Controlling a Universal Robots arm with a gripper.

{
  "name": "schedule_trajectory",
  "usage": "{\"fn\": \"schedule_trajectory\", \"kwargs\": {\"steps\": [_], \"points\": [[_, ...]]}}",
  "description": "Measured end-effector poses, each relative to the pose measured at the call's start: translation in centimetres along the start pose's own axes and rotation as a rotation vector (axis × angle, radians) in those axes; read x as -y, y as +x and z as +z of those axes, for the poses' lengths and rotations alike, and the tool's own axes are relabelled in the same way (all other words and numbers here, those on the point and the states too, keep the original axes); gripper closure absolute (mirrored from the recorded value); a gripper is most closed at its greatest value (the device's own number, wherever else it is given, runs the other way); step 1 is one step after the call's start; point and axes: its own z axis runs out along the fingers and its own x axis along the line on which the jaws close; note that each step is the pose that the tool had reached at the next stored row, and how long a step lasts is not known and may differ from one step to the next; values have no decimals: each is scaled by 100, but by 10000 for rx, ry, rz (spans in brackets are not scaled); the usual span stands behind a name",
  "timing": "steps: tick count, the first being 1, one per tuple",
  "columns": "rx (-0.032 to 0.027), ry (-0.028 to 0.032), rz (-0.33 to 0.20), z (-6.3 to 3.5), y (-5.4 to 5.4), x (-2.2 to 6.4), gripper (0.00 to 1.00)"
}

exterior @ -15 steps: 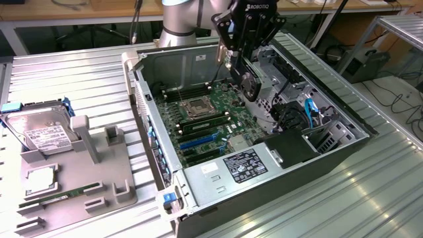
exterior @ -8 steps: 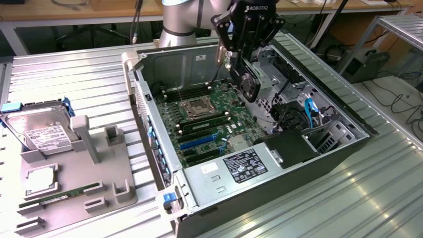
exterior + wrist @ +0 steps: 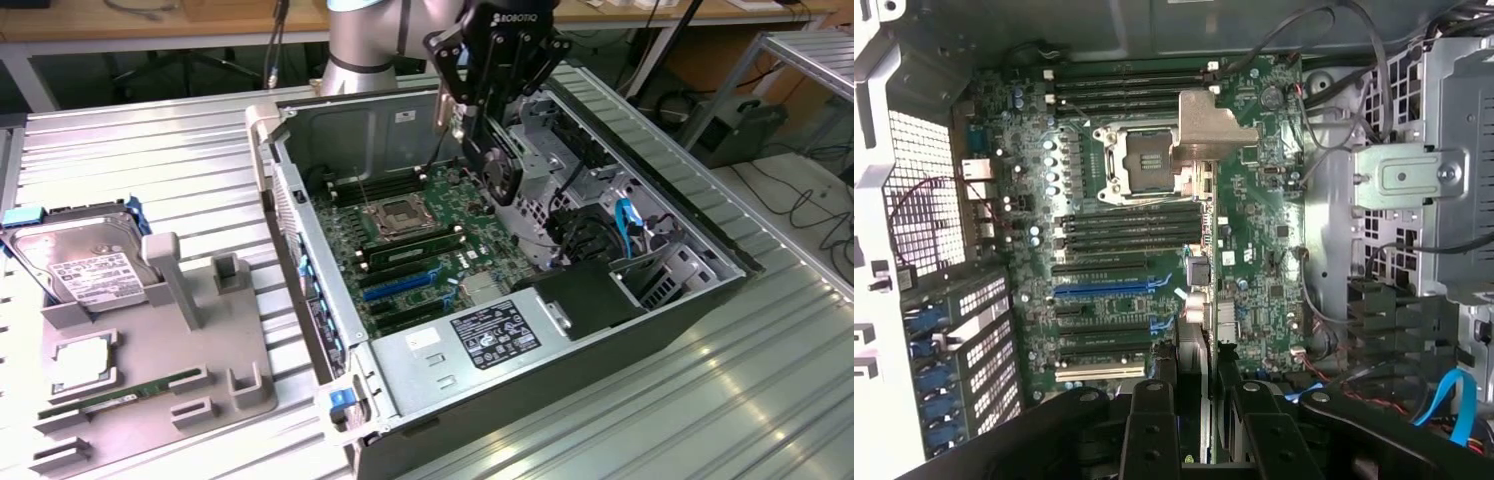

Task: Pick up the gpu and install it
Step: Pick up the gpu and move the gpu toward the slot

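Observation:
My gripper [image 3: 483, 135] hangs over the open computer case [image 3: 310, 300], above the motherboard [image 3: 414, 240]. It is shut on the gpu [image 3: 503, 175], a black card with a round fan face that hangs upright below the fingers. In the wrist view the gpu [image 3: 1195, 365] appears edge-on as a thin strip between my black fingers [image 3: 1154, 430], with the gripper [image 3: 1200, 430] clamped on its sides. The card's lower edge floats above the board, near the blue expansion slot [image 3: 1104, 287] and the slots beside it. That blue slot [image 3: 400, 287] lies nearer the case rear than the card.
A grey fixture [image 3: 147, 380] at the exterior view's left carries a silver hard drive [image 3: 80, 265], a processor [image 3: 80, 360] and a green RAM stick [image 3: 120, 395]. Inside the case are the power supply [image 3: 487, 335], a metal drive cage [image 3: 574, 170] and loose cables [image 3: 1454, 400].

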Motion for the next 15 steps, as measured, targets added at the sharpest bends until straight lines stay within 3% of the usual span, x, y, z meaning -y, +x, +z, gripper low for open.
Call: {"fn": "schedule_trajectory", "kwargs": {"steps": [15], "points": [[0,0,-3,58,-7,-53,74]]}}
